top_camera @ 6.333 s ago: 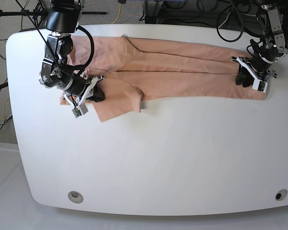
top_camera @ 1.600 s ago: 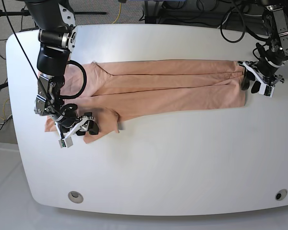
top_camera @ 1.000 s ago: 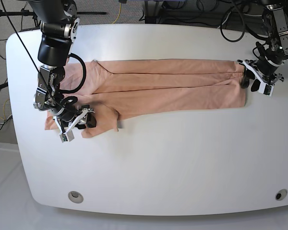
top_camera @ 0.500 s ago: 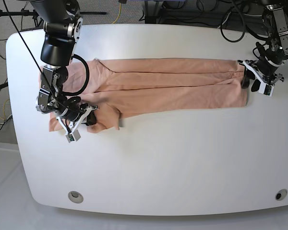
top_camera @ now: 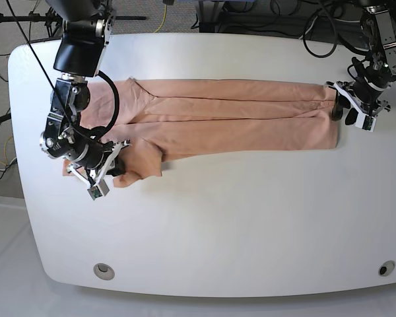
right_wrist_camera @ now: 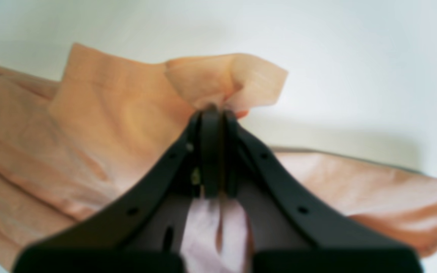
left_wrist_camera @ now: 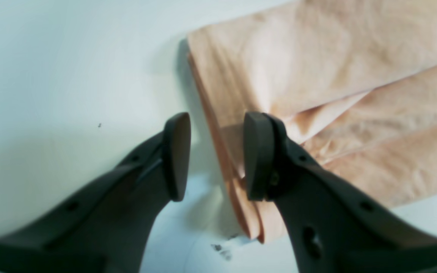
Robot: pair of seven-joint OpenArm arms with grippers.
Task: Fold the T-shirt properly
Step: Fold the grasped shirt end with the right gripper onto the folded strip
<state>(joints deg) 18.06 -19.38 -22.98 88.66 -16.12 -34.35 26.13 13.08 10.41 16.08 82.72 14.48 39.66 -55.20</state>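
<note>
Left wrist view: the left gripper [left_wrist_camera: 214,155] stands released, its jaws astride the T-shirt [left_wrist_camera: 317,94]'s layered end edge, cloth stretching away right of them.

Right wrist view: the right gripper [right_wrist_camera: 212,151] is clenched on a bunched sleeve fold.

Base view: the shirt lies long across the table [top_camera: 251,218], spanning between both grippers.

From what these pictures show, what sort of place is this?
Probably a robotics lab: a white table with two robot arms mounted at it, loose cables behind, and one T-shirt laid out for a folding trial.
</note>
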